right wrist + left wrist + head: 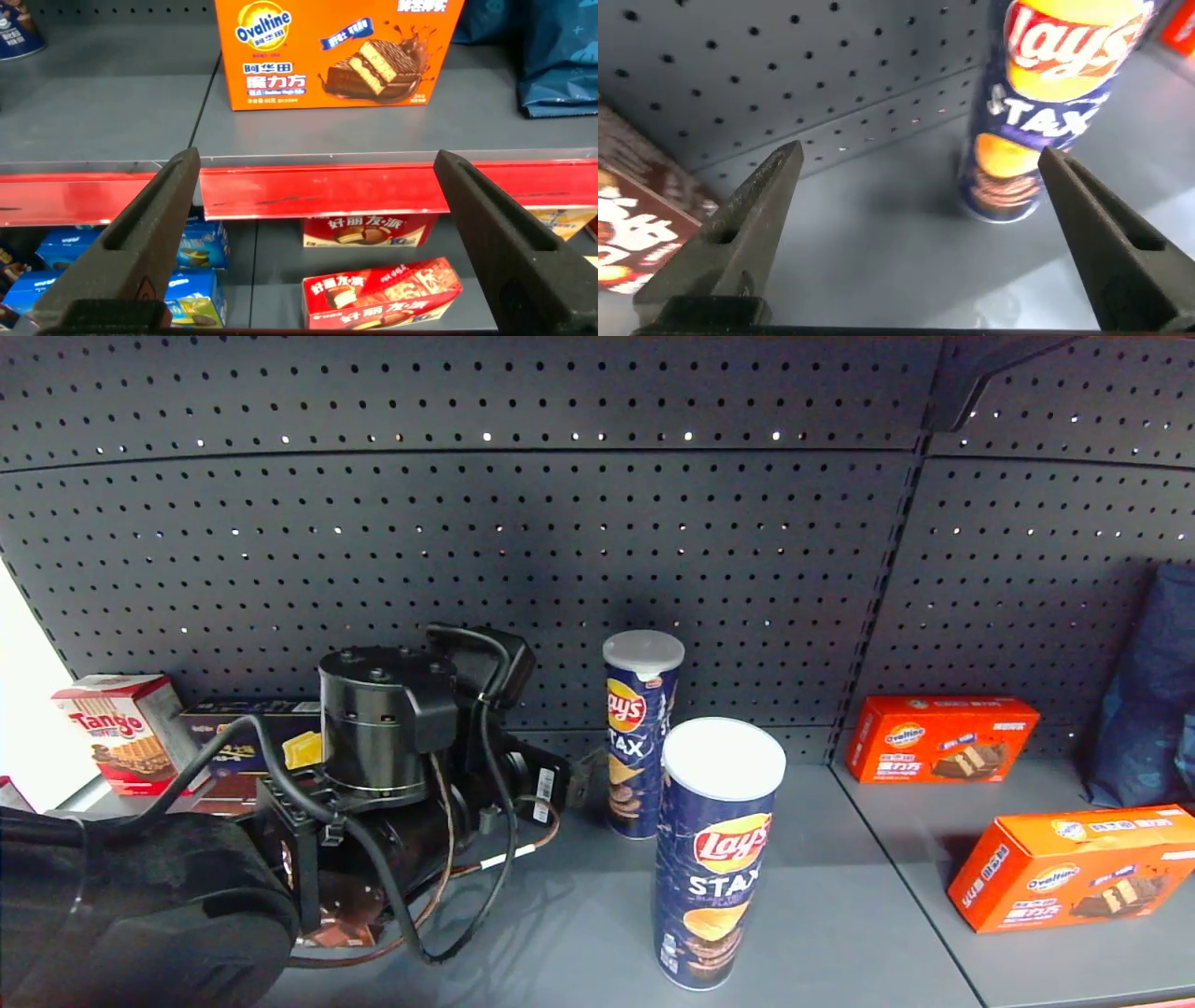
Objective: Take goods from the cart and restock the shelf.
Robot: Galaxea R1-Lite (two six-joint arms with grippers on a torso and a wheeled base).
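While the left tool (920, 154) rests low over the shelf (840, 915) with its two fingers spread wide and nothing between them, a can of crisps (1046, 103) stands upright just ahead of it, off toward one finger and apart from both. From the head view this looks to be the rear can (640, 733), close to the pegboard back wall (597, 541), with the front can (717, 854) standing nearer the shelf's edge and just beside it. On the arm's other side lie a brown box (635, 233), a dark box with a yellow patch (243, 737) and a wafer box (117, 728). The right tool (318, 159) is also wide open and empty, held out in front of the shelf's red edge strip (318, 191), facing an orange box (332, 51) on the board above it and more boxes on the shelf below. A second orange box (941, 737) sits behind the first, and a blue bag (1148, 691) sits farther to the right. I judge the can set down and free, so the placing step seems finished. The next move calls for drawing the left arm straight back, keeping its fingers and cables off both cans, then going to the cart for another item.
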